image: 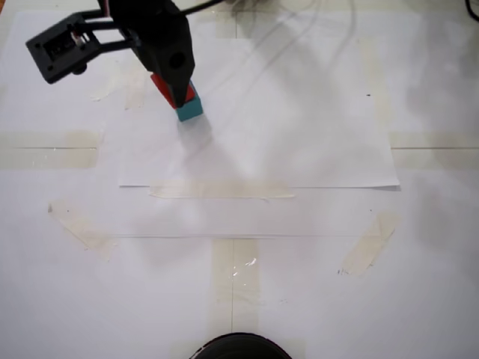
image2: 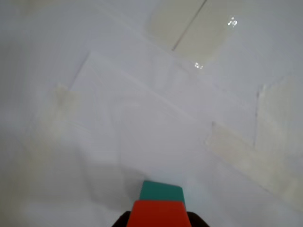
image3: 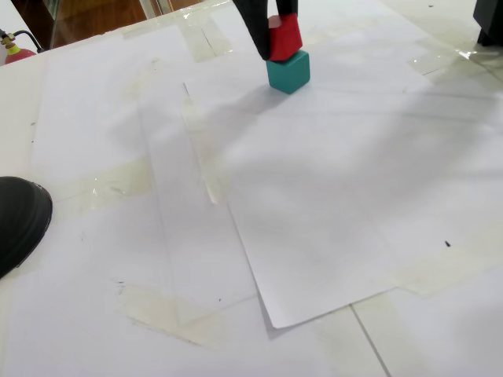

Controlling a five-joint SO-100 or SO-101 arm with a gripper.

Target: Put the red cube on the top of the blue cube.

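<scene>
Cubes: two in all. One red cube (image: 164,87) (image2: 156,213) (image3: 284,36), one blue cube (image: 190,109) (image2: 161,191) (image3: 288,71). One arm with one gripper (image: 179,96). One white paper sheet (image: 299,120) (image3: 330,196) taped on the table. Tape strips (image: 221,191): several, at least six patches across the fixed views, exact count unclear. One dark round object (image: 238,347) (image3: 20,220) at the table edge.
</scene>
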